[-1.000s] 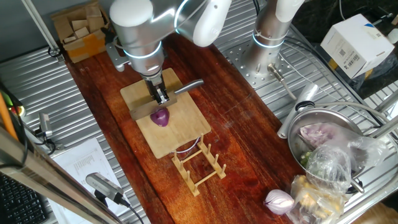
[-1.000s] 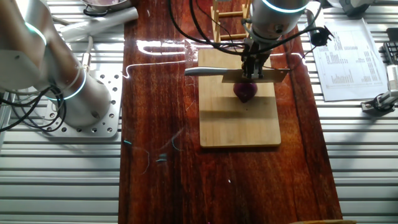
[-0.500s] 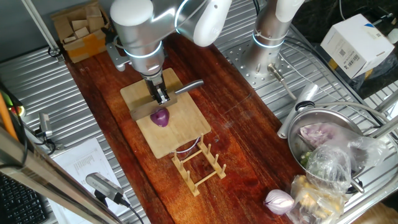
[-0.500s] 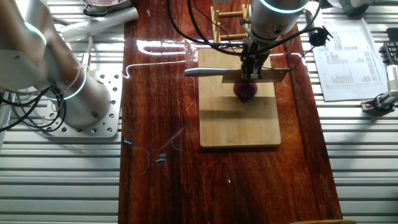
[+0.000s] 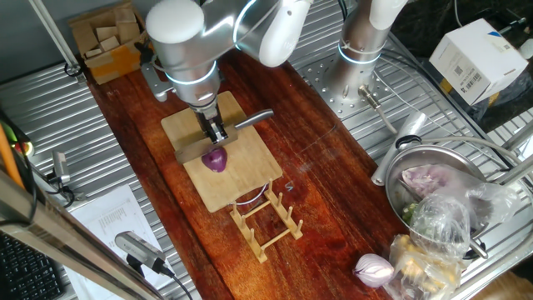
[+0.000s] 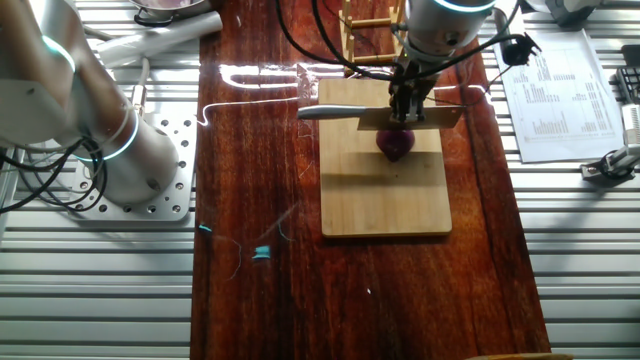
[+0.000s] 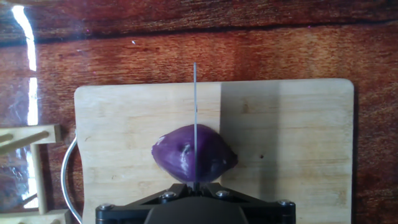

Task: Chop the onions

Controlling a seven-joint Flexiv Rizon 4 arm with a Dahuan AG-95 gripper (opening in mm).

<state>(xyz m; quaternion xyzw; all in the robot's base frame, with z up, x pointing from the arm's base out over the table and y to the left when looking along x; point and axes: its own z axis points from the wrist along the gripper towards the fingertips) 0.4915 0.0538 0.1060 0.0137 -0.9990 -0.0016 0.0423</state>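
Jaws clamped on the knife (image 5: 223, 135), gripper (image 5: 216, 133) pointing straight down over the cutting board (image 5: 241, 179). Blade held level, edge down, just above or touching the purple onion (image 5: 216, 157); contact cannot be told from either fixed view. Handle end of the knife sticks out past the board edge over the dark wooden tabletop (image 5: 316, 183). Hand view: blade seen edge-on as a thin line crossing the middle of the onion (image 7: 194, 153), which sits near the centre of the board (image 7: 298, 149), whole, skin glossy. Wooden rack (image 5: 265, 221) stands just beside the board's near end. Pale pink onion (image 5: 373, 268) lies well apart, next to a metal bowl (image 5: 433, 179) with bagged vegetables.
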